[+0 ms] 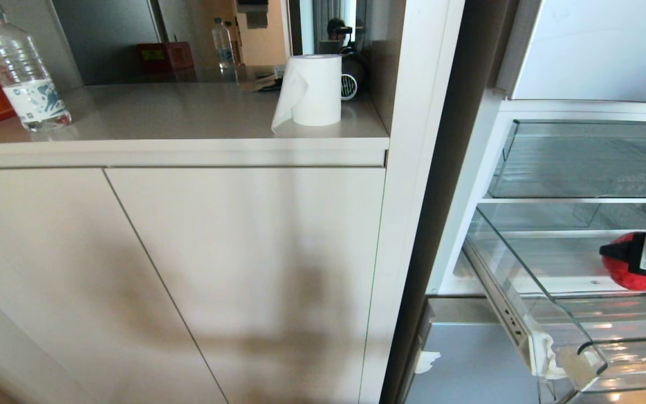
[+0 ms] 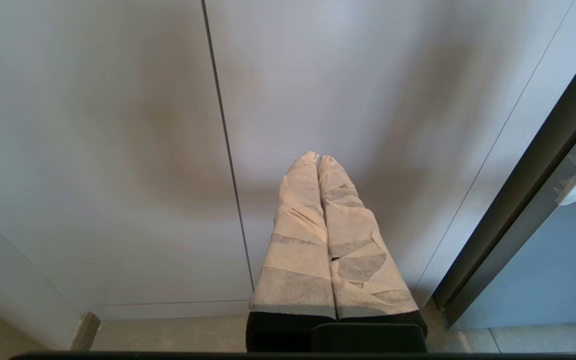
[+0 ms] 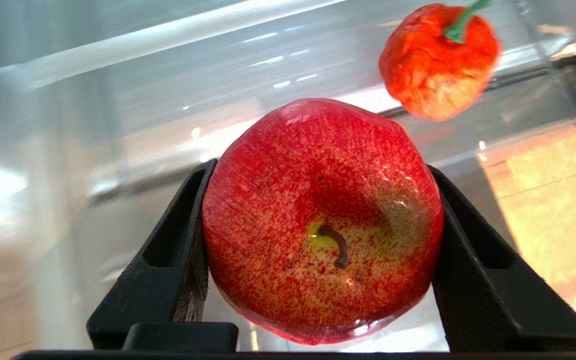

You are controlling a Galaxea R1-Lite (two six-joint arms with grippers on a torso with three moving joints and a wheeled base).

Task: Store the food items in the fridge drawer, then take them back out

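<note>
At the right edge of the head view, our right claw (image 1: 645,261) gripped a red apple (image 3: 320,220) by its sides, its jaws spread wide around it, above the clear fridge drawer (image 1: 530,280). The apple's stem faced the wrist camera; being round, it had no long axis. We judged it light, stiff and glossy, likely slippery, best held across its widest girth. A rough red tomato-like piece (image 3: 435,60) appeared beyond it. Our left claw (image 2: 320,160), pressed shut, hung idle before the cabinet doors (image 2: 118,150).

A home kitchen (open fridge (image 1: 581,168), beige counter (image 1: 188,120), paper-towel roll (image 1: 314,90)).
</note>
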